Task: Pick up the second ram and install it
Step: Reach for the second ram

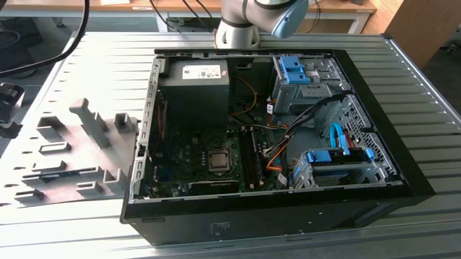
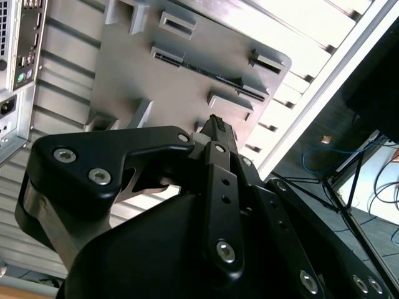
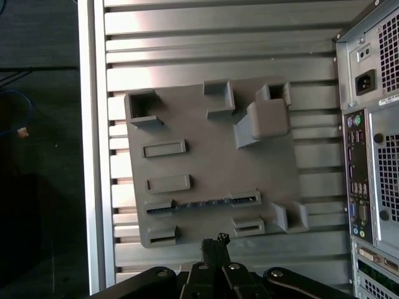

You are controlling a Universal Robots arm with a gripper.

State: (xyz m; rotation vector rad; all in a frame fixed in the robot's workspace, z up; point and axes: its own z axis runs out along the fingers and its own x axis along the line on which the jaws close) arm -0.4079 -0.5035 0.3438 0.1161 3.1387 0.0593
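at the exterior view's left we see a grey holder plate (image 1: pixel 72 156), the second ram (image 1: pixel 63 173) lying in its slots, an open computer case (image 1: pixel 252 218) rightward, in the first wrist view the gripper (image 3: pixel 215 244) pinched together, empty, clear of the ram

One holder plate (image 3: pixel 206 168) — one ram (image 3: pixel 202 202) aboard

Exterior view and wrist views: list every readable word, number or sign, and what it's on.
No text can be read.
White label on the power supply: print too small to read.
Pale sticker on the case's rear panel: too small to read.
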